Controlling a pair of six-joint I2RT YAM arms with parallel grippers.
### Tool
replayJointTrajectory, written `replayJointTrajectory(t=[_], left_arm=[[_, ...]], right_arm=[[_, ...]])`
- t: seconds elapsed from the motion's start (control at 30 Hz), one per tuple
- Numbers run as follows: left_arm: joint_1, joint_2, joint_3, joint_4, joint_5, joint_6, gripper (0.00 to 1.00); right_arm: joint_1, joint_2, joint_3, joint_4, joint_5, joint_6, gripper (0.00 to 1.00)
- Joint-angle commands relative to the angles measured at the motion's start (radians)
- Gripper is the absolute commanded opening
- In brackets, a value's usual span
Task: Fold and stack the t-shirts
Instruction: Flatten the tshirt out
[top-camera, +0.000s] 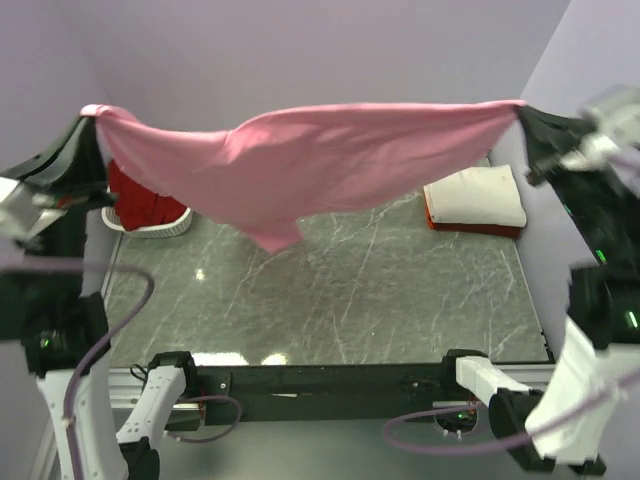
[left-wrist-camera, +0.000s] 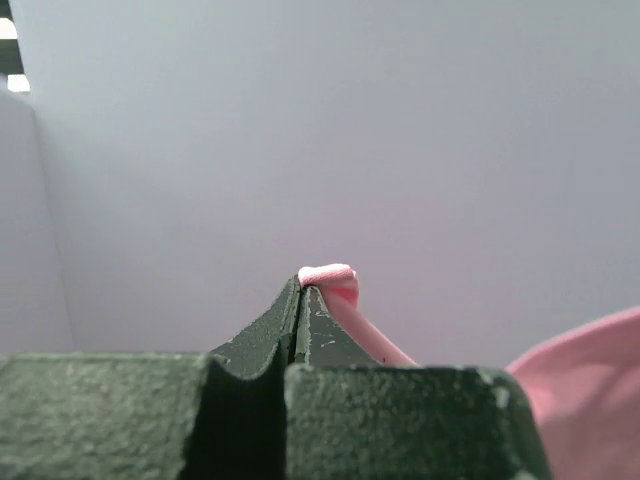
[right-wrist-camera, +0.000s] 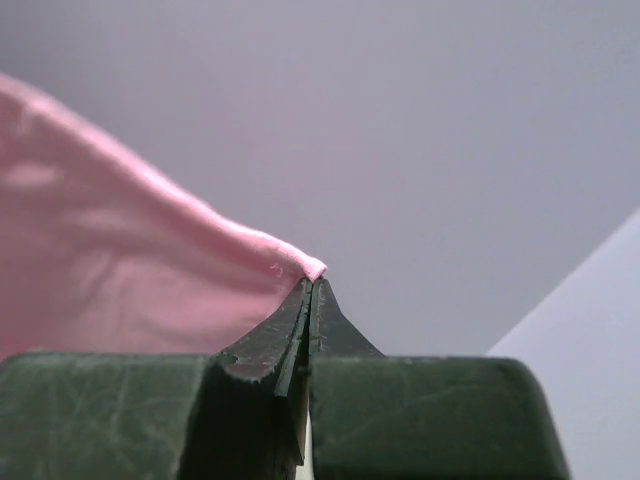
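The pink t-shirt (top-camera: 310, 160) hangs stretched in the air across the back of the table, held at both ends. My left gripper (top-camera: 92, 112) is shut on its left corner; the pinched cloth (left-wrist-camera: 330, 278) shows at the fingertips in the left wrist view. My right gripper (top-camera: 520, 108) is shut on its right corner; the pink cloth (right-wrist-camera: 130, 260) also shows in the right wrist view. The shirt's middle sags to a point above the table. A folded cream-white shirt (top-camera: 478, 196) lies on a folded orange-red one (top-camera: 470, 228) at the back right. Dark red shirts (top-camera: 140, 205) lie in the basket.
The white slatted basket (top-camera: 165, 228) stands at the back left, partly behind the pink shirt. The dark marble table (top-camera: 330, 300) spreads below the hanging shirt. Walls close the back and right side.
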Motion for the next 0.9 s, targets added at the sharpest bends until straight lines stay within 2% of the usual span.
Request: replayJointTrajectory(t=[0.0, 0.13, 0.23, 0.37, 0.53, 0.67, 0.7, 0.8, 0.87], left_arm=[[-0.009, -0.01, 0.083, -0.067, 0.008, -0.031, 0.01], [-0.045, -0.005, 0.251, -0.101, 0.013, -0.045, 0.01], [-0.081, 0.018, 0.329, -0.132, 0.012, -0.029, 0.01], [-0.13, 0.024, 0.305, -0.146, -0.01, 0.021, 0.01], [-0.138, -0.016, 0.065, -0.115, -0.091, 0.06, 0.01], [-0.138, 0.0, -0.158, -0.06, -0.177, 0.053, 0.01], [-0.138, 0.024, -0.258, -0.014, -0.197, 0.04, 0.01], [-0.135, 0.099, -0.429, 0.073, -0.245, -0.012, 0.0], [-0.124, 0.225, -0.475, 0.152, -0.245, -0.063, 0.0]], right_arm=[[-0.012, -0.035, 0.151, -0.084, 0.072, 0.033, 0.0], [-0.012, -0.047, 0.322, -0.124, 0.148, 0.061, 0.0], [-0.012, -0.07, 0.328, -0.106, 0.229, 0.06, 0.0], [-0.012, -0.075, 0.263, -0.092, 0.242, 0.053, 0.0], [-0.012, -0.072, -0.022, 0.009, 0.207, 0.064, 0.0], [-0.011, -0.01, -0.237, 0.104, 0.107, 0.083, 0.0], [-0.012, 0.004, -0.333, 0.132, 0.086, 0.089, 0.0], [-0.008, 0.095, -0.471, 0.247, 0.012, 0.098, 0.0], [0.004, 0.22, -0.495, 0.291, -0.012, 0.09, 0.0]])
